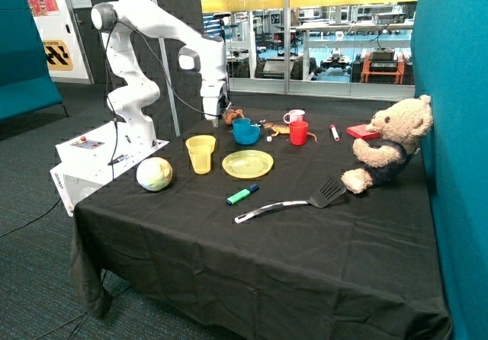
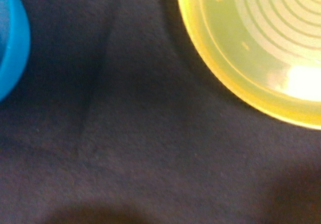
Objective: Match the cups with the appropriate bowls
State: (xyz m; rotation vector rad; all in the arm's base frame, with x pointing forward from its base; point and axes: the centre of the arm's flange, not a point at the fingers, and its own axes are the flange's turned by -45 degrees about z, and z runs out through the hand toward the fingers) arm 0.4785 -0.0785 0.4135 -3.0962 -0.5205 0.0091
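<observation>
**Blue pair together at the back, hand beside it**

Nearest on the black tabletop (image 1: 229, 241): a spatula (image 1: 290, 201) lying flat, with a green marker (image 1: 242, 195) just beside its handle end.

Next back, in a row: a pale round cabbage (image 1: 154, 174), then the yellow cup (image 1: 200, 154) standing upright and looking wider at its top, then the flat yellow plate (image 1: 248, 163) close by but apart from it. Off toward the far side edge, a seated teddy bear (image 1: 389, 145).

Farther back: the blue bowl (image 1: 246, 136), with the blue cup (image 1: 242, 123) seemingly sitting inside it. Near these, a red mug (image 1: 299, 133), and behind that a white mug (image 1: 293, 116) with a pink rim.

Just beside the blue bowl, on the arm's side: the hand (image 1: 217, 117), pointing down, well above the tabletop. Open or closed: cannot tell.

From the wrist: bare black cloth between a blue curved edge (image 2: 12, 38) and a yellow ringed round (image 2: 261, 38); cannot tell which yellow piece.
</observation>
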